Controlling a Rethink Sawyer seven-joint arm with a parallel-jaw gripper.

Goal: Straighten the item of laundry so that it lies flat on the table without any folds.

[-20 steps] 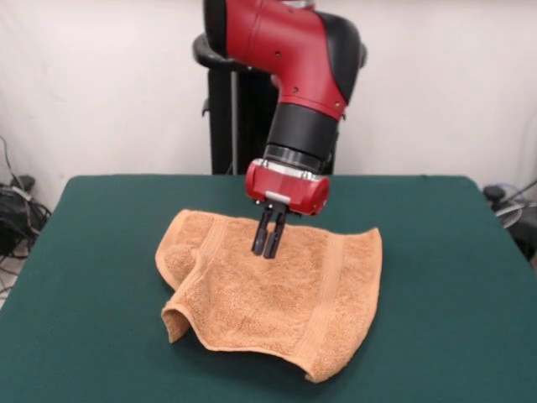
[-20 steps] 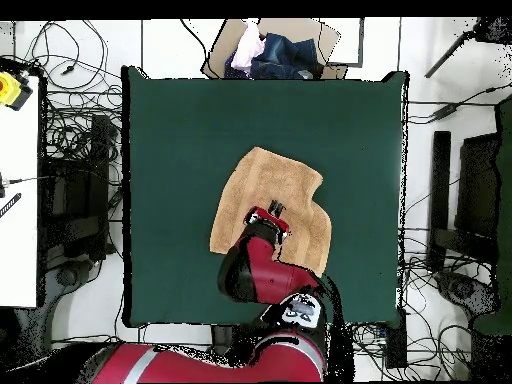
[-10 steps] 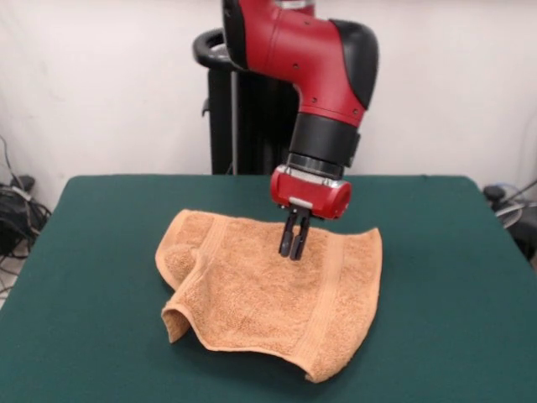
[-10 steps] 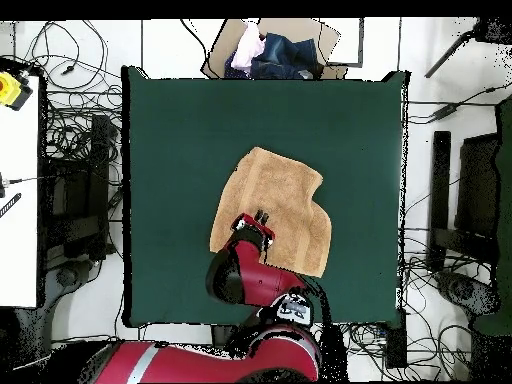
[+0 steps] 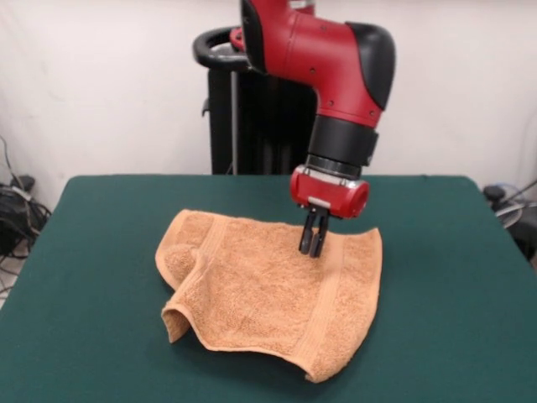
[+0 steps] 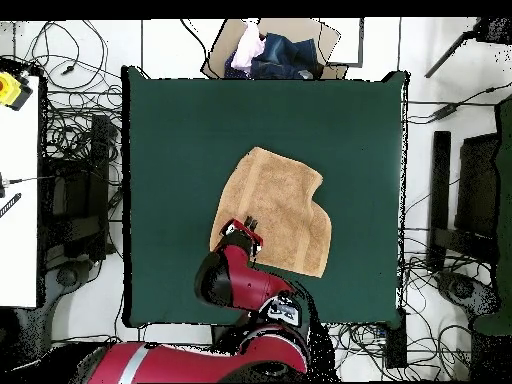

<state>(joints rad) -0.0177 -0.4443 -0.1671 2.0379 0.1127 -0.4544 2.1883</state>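
Orange-tan and fluffy, the towel (image 5: 273,294) lies near the middle of the green bench (image 5: 101,252), a little toward the lower part of the front view. It is soft terry cloth, so I think it is light and floppy. It will bend and drag when pulled, and it will not break. It should not be slippery, because the loops are rough and the felt top may hold on to it a bit.

It is not flat yet. At the lower left of the front view one corner curls up and folds under itself. The bottom right corner looks spread out. A woven band runs down the right side of the cloth.

The gripper (image 5: 315,245) hangs over the upper right part of the towel, near its far edge. Its two black fingers are close together and nothing is between them. I cannot tell if the tips touch the cloth.

A good place to take hold looks like a corner or an edge, such as the curled corner at the lower left. A pinch there could pull the fold open.

Nothing else sits on the bench, so nothing blocks the way. In the overhead view, cables (image 6: 70,130) lie on the floor around the bench, and a box of clothes (image 6: 270,50) sits past its top edge.
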